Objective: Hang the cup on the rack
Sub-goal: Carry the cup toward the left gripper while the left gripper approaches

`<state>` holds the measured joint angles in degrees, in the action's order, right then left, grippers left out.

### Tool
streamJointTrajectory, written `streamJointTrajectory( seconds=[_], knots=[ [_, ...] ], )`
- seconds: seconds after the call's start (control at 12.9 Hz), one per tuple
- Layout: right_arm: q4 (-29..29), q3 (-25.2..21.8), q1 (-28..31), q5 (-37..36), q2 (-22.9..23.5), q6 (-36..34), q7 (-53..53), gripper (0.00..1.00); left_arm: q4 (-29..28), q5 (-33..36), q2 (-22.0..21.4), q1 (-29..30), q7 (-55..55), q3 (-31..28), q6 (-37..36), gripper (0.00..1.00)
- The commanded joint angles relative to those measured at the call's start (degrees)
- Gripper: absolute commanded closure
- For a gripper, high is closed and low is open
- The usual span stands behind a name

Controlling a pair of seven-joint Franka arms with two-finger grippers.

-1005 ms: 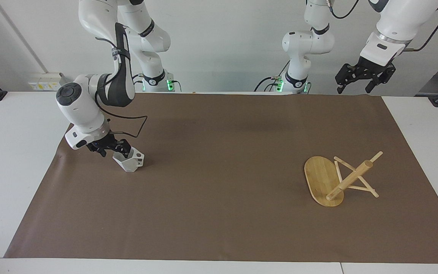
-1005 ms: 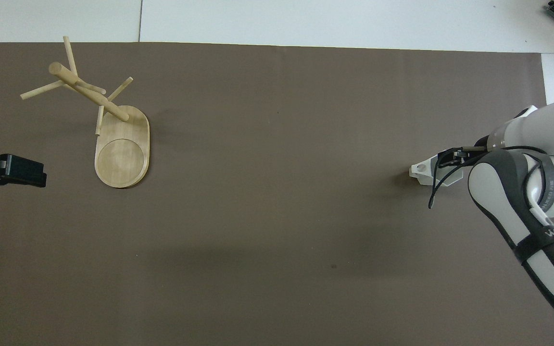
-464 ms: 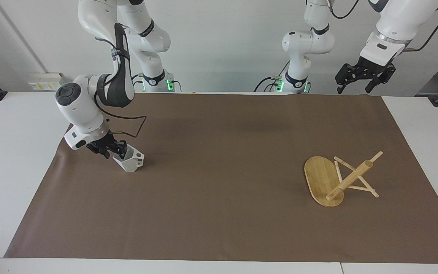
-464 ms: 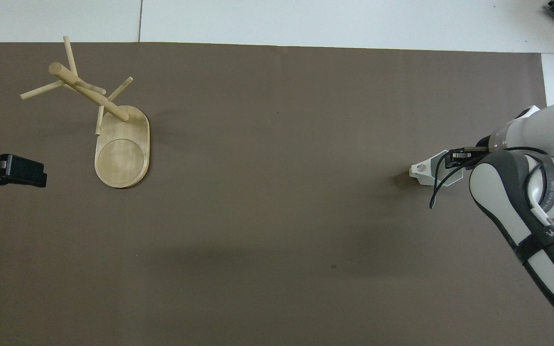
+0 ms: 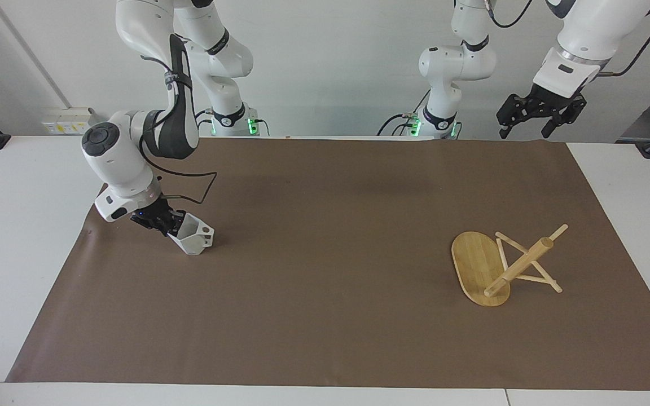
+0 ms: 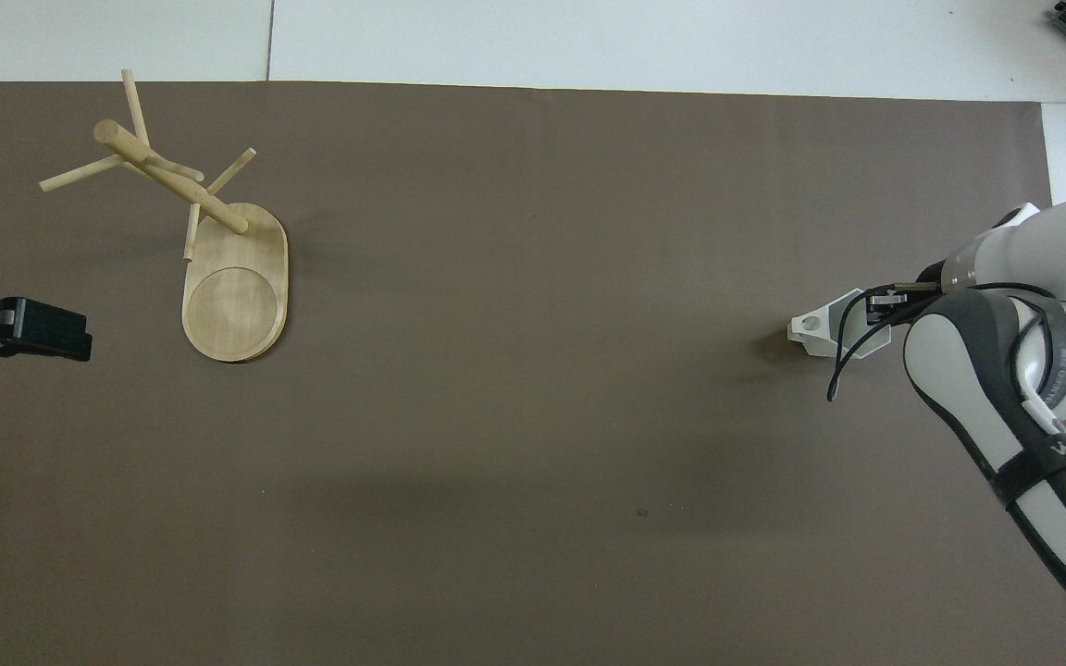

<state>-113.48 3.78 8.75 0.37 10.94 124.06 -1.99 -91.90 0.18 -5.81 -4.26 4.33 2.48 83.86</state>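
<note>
The step in hand is the pick-up of the cup (image 5: 193, 236). The cup stands on the brown mat (image 5: 325, 265) of the desk (image 5: 26, 237), far from the rack (image 5: 505, 265), toward the right arm's end of the desk. The right gripper (image 5: 168, 224) is down at the cup, its fingers pinched on the rim wall on the side away from the rack, one finger inside the mouth and one outside. The cup's flat pierced handle points toward the rack. In the overhead view the right gripper (image 6: 877, 306) sits over the cup's (image 6: 831, 326) hexagonal mouth. The cup looks as if it rests on the mat, so I judge the grip made and the lift not yet begun.

The rack stands upright on the mat, its oval base flat and its post and pegs rising from it. The left gripper (image 5: 534, 117) waits with its jaws open, high above the desk edge, well above the rack.

Next, I judge, the cup must be lifted and carried toward the rack. Then the handle's hole must be lined up with a peg.
</note>
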Motion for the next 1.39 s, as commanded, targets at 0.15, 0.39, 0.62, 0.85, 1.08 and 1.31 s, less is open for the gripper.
streamJointTrajectory(
  seconds=[0.15, 0.39, 0.62, 0.85, 1.08, 1.31],
  knots=[
    [-0.78, 0.44, 0.74, -0.81, -0.31, 1.53, 0.06, 0.97, -1.79, -0.01, -1.49, -0.58, -0.81, -0.29, 0.6, 0.0],
    [-0.51, 0.44, 0.83, -0.81, -0.22, 1.53, -0.03, 1.0, -1.71, -0.01, -1.49, -0.58, -0.81, -0.29, 0.6, 0.0],
    [1.23, 0.52, 0.83, -0.46, 0.3, 0.48, -0.03, 1.0, -1.71, -0.01, -1.49, -0.66, -0.81, -0.29, 0.69, 0.0],
    [8.25, 1.4, 0.65, 1.12, 0.57, -4.25, -0.38, 1.0, -1.7, -0.01, -1.49, -0.75, -1.68, -0.29, 0.95, 0.0],
    [12.67, 4.38, 0.65, 8.56, 0.48, -5.32, -0.56, 1.0, -1.71, -0.01, -1.49, -0.66, -3.89, -0.37, 1.31, 0.0],
    [12.67, 8.94, 0.21, 24.83, -0.04, -3.05, -0.21, 1.0, -1.79, -2.79, -1.49, -0.49, -3.98, -0.37, 1.48, 0.0]
  ],
)
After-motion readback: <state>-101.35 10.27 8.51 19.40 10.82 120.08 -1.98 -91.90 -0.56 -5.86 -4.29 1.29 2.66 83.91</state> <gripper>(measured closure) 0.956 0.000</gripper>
